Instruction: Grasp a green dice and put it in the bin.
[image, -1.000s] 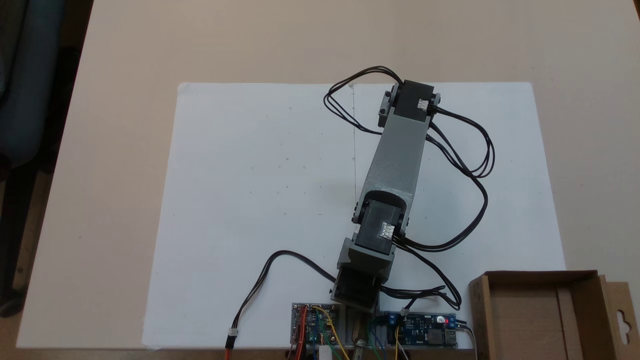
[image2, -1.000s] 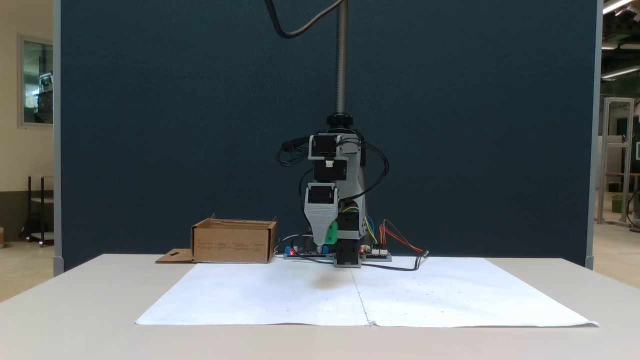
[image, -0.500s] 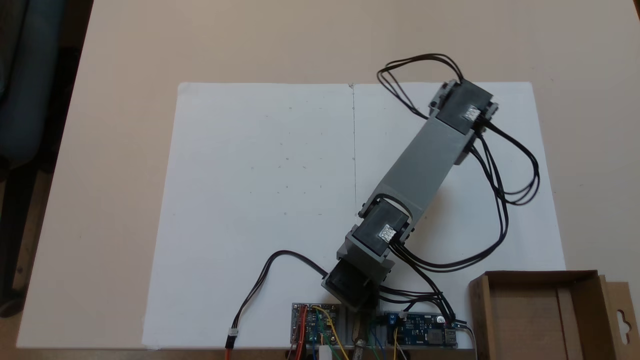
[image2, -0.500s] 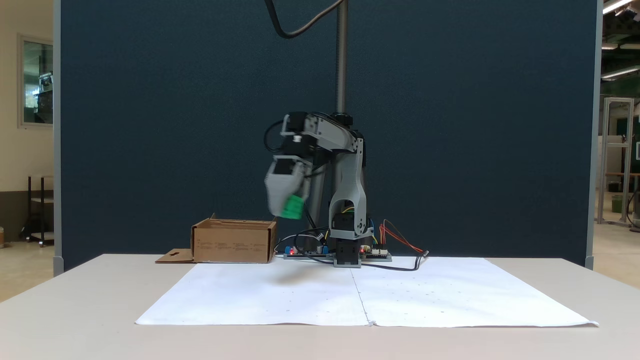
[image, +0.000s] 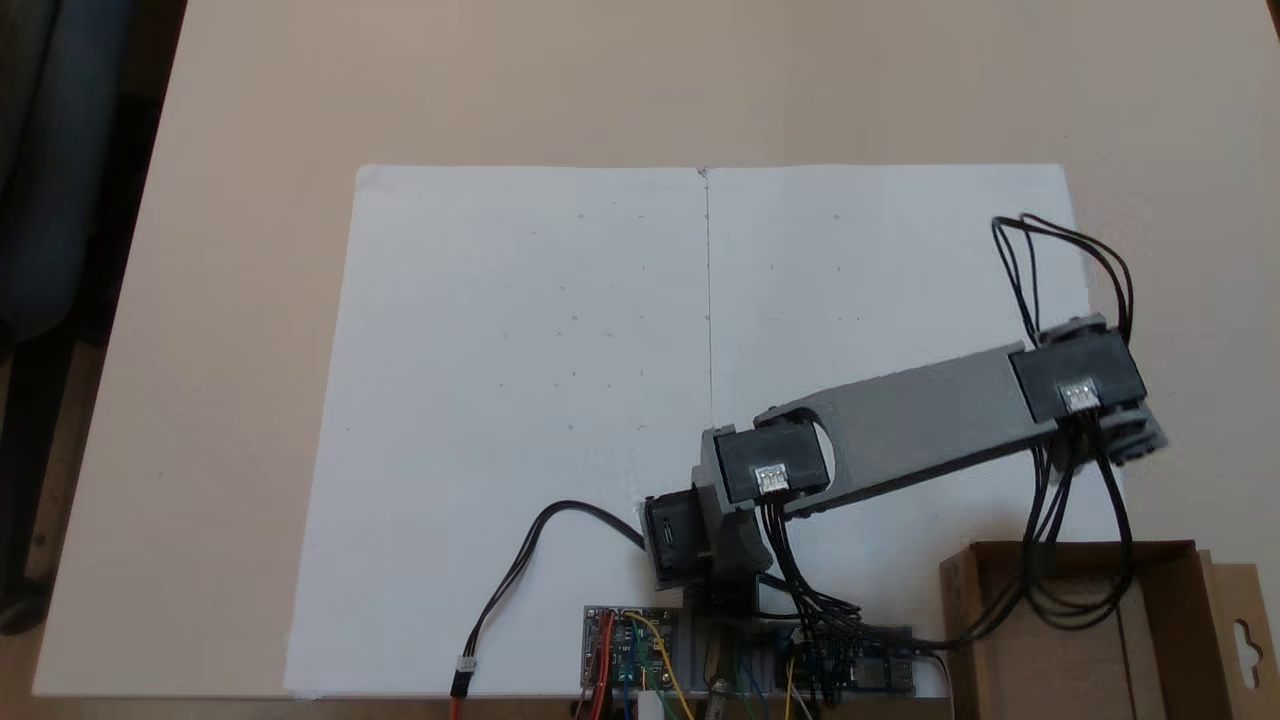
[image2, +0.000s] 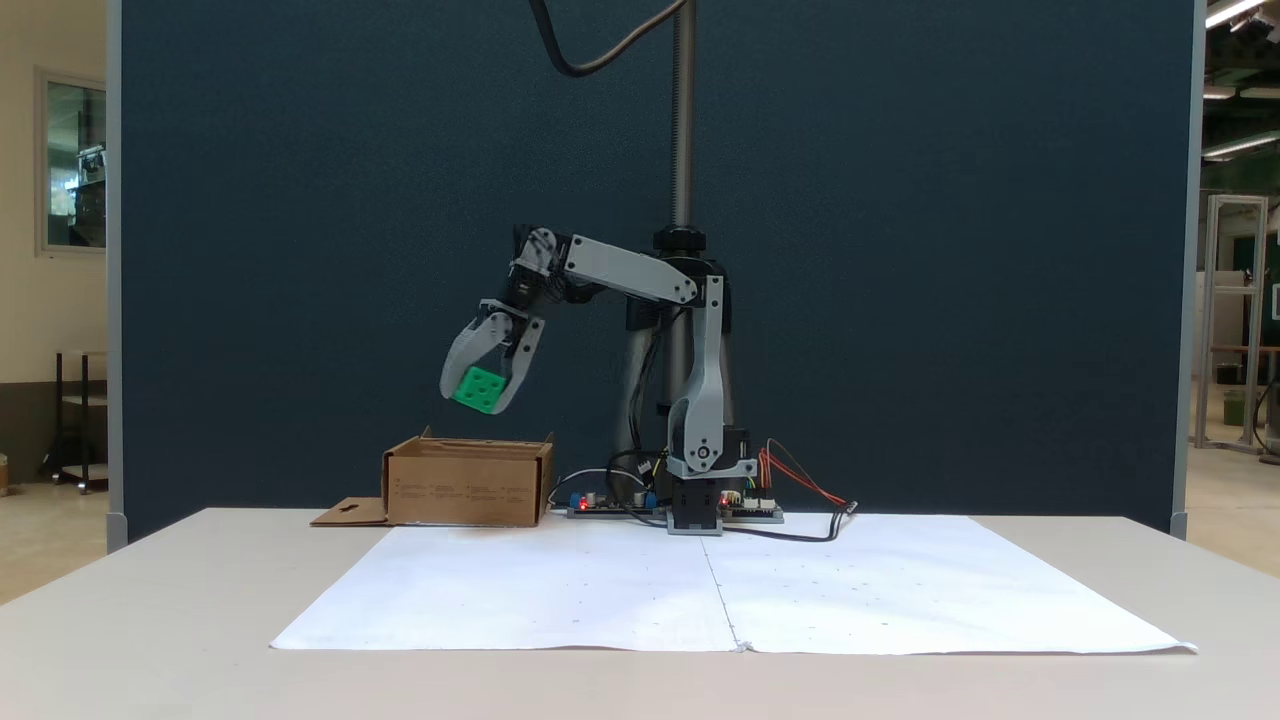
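While the small bright green plastic dice (image2: 478, 389) hangs clamped between the jaws of the grey gripper (image2: 481, 393), the grasp looks done and only the move over the box and the drop remain. In the side-on fixed view the dice is held in the air higher than the shallow brown cardboard bin (image2: 467, 483), well clear of its rim, but not yet over the box. Seen from above, the grey arm (image: 920, 417) reaches right, its wrist on the far side of the bin (image: 1165, 620). Bringing the cube over the box and releasing it is what I judge is left.
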